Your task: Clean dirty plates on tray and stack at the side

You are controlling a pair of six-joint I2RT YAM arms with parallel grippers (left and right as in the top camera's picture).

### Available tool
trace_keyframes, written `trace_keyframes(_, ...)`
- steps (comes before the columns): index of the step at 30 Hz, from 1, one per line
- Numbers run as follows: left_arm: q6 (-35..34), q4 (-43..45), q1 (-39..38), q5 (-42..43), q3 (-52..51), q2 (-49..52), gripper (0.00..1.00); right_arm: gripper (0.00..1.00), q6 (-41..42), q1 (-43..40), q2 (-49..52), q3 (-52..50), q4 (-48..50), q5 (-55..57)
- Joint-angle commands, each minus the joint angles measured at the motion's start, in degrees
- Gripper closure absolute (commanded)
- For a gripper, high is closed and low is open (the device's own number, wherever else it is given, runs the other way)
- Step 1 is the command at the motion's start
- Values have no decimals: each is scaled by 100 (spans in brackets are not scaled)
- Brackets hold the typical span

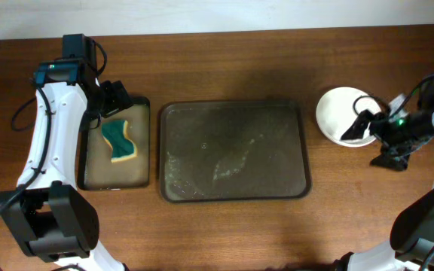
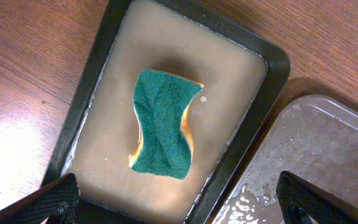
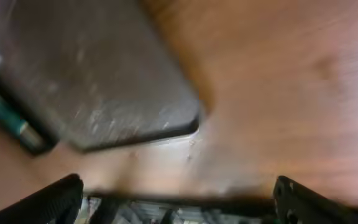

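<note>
- Plates (image 1: 336, 113), white, round and glossy: stacked on the brown wooden table (image 1: 232, 233) at the far right, well apart from the large tray. The number in the stack cannot be told.
- Left gripper (image 1: 116, 99): hovers above the far end of the narrow black tray (image 1: 149, 143). Jaws spread wide, with nothing between them.
- Narrow black tray: holds murky beige water (image 2: 235, 93). A green-topped, yellow-bodied sponge (image 1: 119, 141) lies flat in it, near the middle.
- Large dark brown-grey rectangular tray (image 1: 232, 128), with rounded corners and a raised rim: lies at the table centre, just beside the narrow black tray. Its scuffed surface is wet and streaked, and it carries no plates.
- Right gripper (image 1: 358, 126): positioned over the bare table, short of the plates. The wrist view is blurred but shows both fingertips at the frame's outer corners, so the jaws stand wide apart and grip nothing.
- Plates relative to the jaws: beyond the right gripper. Neither finger touches them.
</note>
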Motion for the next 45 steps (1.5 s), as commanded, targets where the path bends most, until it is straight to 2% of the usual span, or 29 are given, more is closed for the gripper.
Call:
trace_keyframes(1,7,-9,33,37,57,-61,0,2,-1377,-20,-90,-24,-820,-1180)
trace_keyframes(5,7,-9,35,37,57,-61,1,2,-1414,17,-557,-533,-817,-1049)
trace_keyframes(8,7,-9,33,37,57,-61,1,2,-1751,22,-1276,-1189,-817,-1049)
trace_keyframes(14,7,-9,33,37,57,-61,1,2,-1856,17,-3447,-2695,-817,-804)
trace_keyframes(19,7,-9,33,37,57,-61,1,2,-1856,17,-4463,-2949,-815,-793)
trace_keyframes(23,7,-9,33,37,57,-61,1,2,-1856,17,-4793,-2949,-813,-791)
trace_keyframes(27,7,-9,33,37,57,-61,1,2,-1860,17,-4800,-2949,-815,-743)
trace_keyframes(30,7,-9,33,37,57,-61,1,2,-1858,17,-4802,-2949,-732,-310)
trace_keyframes(33,7,-9,33,39,57,-61,1,2,-1858,17,-4802,-2951,-568,-474)
trace_keyframes(38,7,-9,33,37,57,-61,1,2,-1858,356,-5576,-3045,389,-949)
trace_keyframes(45,7,-9,33,37,57,-61,1,2,-1858,2028,-7862,-3626,2194,-944)
